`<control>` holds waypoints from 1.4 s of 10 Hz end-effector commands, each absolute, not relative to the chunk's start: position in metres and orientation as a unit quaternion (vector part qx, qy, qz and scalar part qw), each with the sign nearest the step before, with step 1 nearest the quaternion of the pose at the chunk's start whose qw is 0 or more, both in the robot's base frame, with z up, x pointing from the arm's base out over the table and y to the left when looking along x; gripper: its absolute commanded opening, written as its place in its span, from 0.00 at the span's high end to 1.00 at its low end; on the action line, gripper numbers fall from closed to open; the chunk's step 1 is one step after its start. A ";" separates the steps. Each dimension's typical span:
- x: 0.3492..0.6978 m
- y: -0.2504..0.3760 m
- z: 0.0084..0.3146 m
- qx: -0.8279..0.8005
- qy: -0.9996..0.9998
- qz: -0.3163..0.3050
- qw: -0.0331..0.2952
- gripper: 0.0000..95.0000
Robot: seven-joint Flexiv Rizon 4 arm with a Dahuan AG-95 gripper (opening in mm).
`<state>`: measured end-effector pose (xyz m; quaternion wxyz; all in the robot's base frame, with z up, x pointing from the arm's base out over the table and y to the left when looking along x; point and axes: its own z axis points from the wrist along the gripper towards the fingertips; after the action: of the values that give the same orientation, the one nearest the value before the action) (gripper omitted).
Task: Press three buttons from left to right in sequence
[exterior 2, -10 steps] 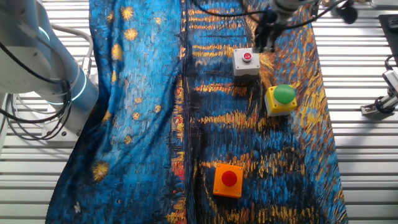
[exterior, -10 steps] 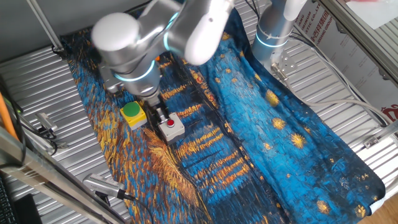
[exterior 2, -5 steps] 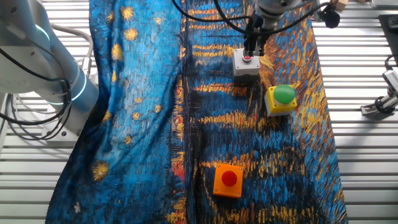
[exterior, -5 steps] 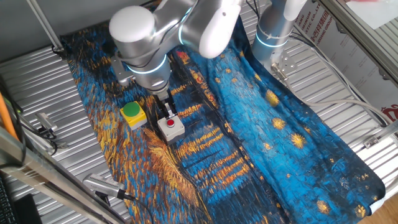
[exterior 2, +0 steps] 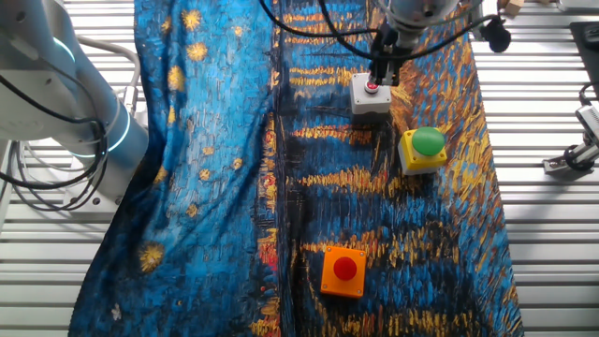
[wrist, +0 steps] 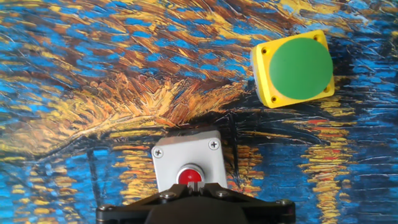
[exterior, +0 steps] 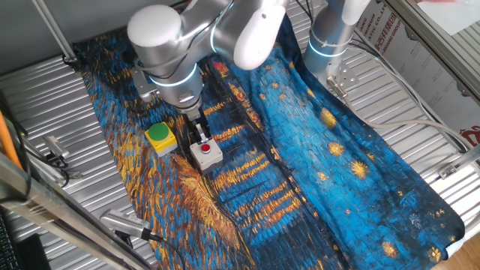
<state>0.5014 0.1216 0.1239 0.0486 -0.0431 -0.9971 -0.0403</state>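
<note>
The grey box with the red cap (exterior: 208,154) sits on the painted cloth; it also shows in the other fixed view (exterior 2: 369,99) and in the hand view (wrist: 186,157). My gripper (wrist: 195,185) points straight down with its fingertips together right over the red cap (wrist: 188,175); it also shows in one fixed view (exterior: 202,139) and in the other (exterior 2: 376,80). The yellow box with the green cap (exterior: 160,138) (exterior 2: 423,150) (wrist: 293,68) stands beside the grey one. The orange box with the red cap (exterior 2: 343,271) stands farther along the cloth, apart from both.
The blue and orange painted cloth (exterior 2: 215,140) covers a ribbed metal table (exterior: 45,112). A second arm's base (exterior 2: 75,103) stands at the cloth's edge. Cables and metal clamps (exterior: 52,157) lie beside the cloth, and metal bars (exterior: 45,195) cross the front.
Over the last second my gripper moved slightly sideways and down above the grey box, near its red cap. In the last half second it has hardly shifted.
</note>
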 end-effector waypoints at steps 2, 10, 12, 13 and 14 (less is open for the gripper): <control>0.511 0.128 0.125 -0.047 -0.997 -0.041 0.054 1.00; 0.511 0.131 0.093 -0.043 -0.992 -0.018 0.117 1.00; 0.510 0.130 0.102 -0.083 -0.988 -0.089 0.097 1.00; 0.510 0.130 0.104 -0.074 -0.989 -0.075 0.102 1.00; 0.510 0.129 0.110 -0.066 -0.990 -0.053 0.111 1.00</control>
<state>0.5125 0.1294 0.1042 0.1211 -0.0569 -0.9903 -0.0379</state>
